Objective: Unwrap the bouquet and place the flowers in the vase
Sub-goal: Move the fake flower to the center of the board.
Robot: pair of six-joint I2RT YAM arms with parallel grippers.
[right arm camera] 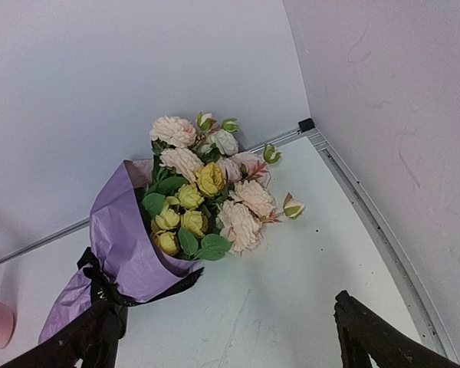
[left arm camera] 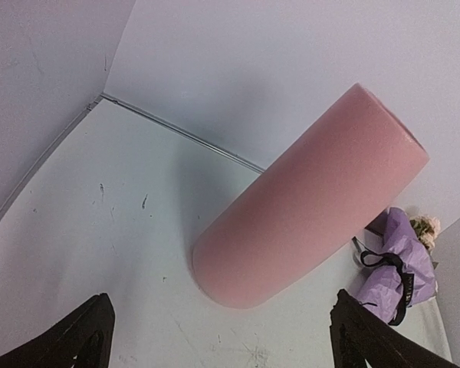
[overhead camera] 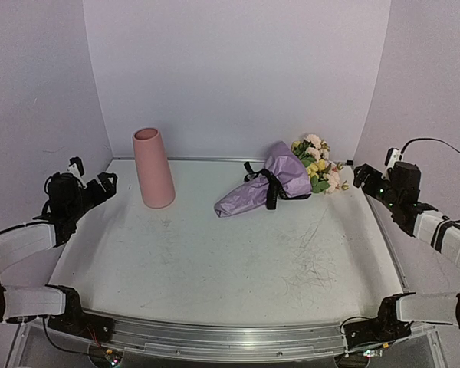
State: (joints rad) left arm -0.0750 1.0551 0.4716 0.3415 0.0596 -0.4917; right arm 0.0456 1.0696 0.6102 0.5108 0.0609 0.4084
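The bouquet [overhead camera: 267,186] lies on its side at the back right of the table, in crinkled lilac paper [right arm camera: 126,238] tied with a black ribbon [right arm camera: 100,285]. Its flowers [right arm camera: 207,184], pink, cream and yellow with green leaves, point toward the back right corner. The pink vase [overhead camera: 153,167] stands upright at the back left. My left gripper [overhead camera: 93,175] hovers open to the left of the vase [left arm camera: 314,199], apart from it. My right gripper [overhead camera: 372,172] hovers open to the right of the flowers [overhead camera: 318,162], holding nothing.
The white table [overhead camera: 215,261] is scuffed and closed in by lilac walls on three sides. A metal rail [right arm camera: 368,207] runs along the right edge and another [left arm camera: 176,130] along the back. Both arm bases sit at the near edge.
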